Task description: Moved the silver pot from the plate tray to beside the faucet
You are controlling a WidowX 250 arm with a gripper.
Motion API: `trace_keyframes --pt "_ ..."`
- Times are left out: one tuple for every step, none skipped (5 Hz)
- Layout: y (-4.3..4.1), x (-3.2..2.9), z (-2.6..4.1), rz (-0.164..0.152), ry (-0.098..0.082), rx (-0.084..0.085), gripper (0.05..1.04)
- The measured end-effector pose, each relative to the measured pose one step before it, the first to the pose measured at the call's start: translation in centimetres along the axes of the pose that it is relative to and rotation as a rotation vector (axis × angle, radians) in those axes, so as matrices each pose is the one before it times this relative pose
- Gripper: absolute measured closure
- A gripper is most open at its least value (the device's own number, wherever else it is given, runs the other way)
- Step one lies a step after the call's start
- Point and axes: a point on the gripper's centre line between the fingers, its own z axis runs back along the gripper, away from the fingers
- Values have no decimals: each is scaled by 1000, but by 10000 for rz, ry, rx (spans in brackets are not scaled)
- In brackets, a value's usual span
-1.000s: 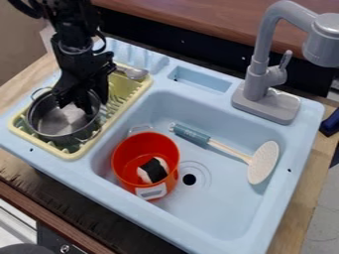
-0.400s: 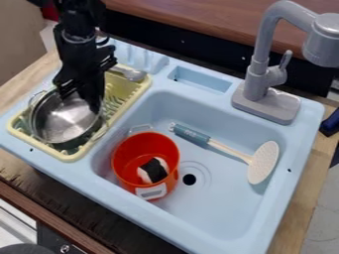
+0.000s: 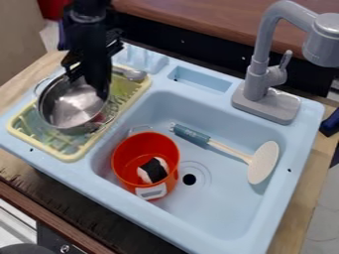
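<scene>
Well, bucket: red, upright in the basin, near the straight run from tray to faucet; I'd give it height.
Spatula: across the basin, its handle a likely snag if I carry low.
Tray: pale yellow, under and around the pot; I judge its slots are what the pot must clear first.
Pot: over the tray, mouth tipped toward me, seemingly raised; I can't tell whether its underside is fully free.
Gripper: closed on the pot's far rim, so I take the grasp as made and the lift as the step in hand. Next I want more height, then a level swing across. A one-sided hold may let the pot droop or twist, so I'd go slowly.
Faucet: beyond the basin, well apart from the pot; the spot beside it is the goal, and I'd come in wide of the spout.
</scene>
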Motion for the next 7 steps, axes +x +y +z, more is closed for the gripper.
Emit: trace_keyframes --pt "-156 -1266 240 2 320 151 1027" --pt "-1986 -1131 1905 598 140 -307 1027" --pt "-1343 -1759 366 307 218 74 1027" --pt "-1246 -1334 345 106 168 -87 1027" --pt "-1376 -1165 -282 100 248 -171 1027" --pt "-1199 -593 -31 175 85 -153 1027" --pt "-1261 -895 -536 249 23 176 1027"
